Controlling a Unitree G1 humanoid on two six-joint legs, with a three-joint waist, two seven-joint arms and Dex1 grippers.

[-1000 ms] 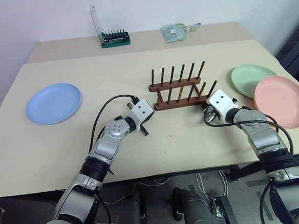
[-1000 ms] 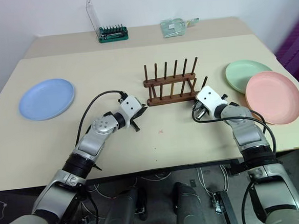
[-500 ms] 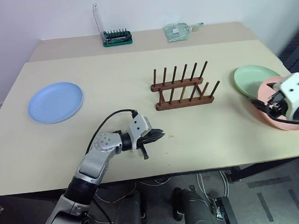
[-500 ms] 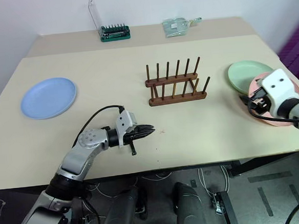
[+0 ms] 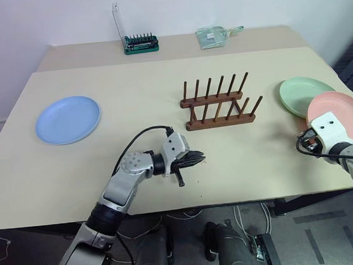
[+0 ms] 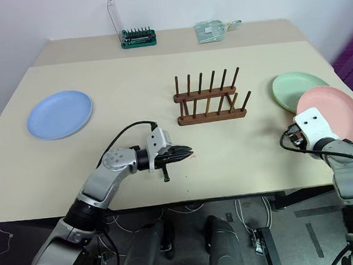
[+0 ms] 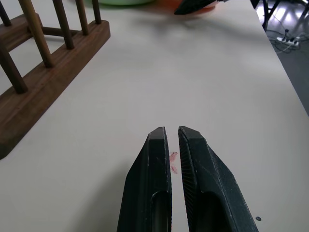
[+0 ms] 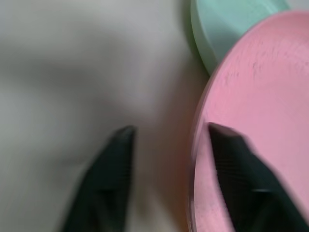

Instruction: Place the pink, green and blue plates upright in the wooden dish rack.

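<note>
Pink plate pickup, grasp under way.
Right gripper [image 8: 169,140] jaws wide astride rim of salmon-pink round plastic plate [image 5: 344,116] at table's right edge; left gripper [image 7: 174,142] nearly shut, empty. Next: close, lift toward dark wooden pegged dish rack [image 5: 218,105] mid-table.

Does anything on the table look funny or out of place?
Yes. The pink plate sits partly on the green plate's rim near the table's right edge, its rim straddled by the right gripper's open fingers, instead of lying flat like the green plate and blue plate. The wooden dish rack holds no plates.
</note>
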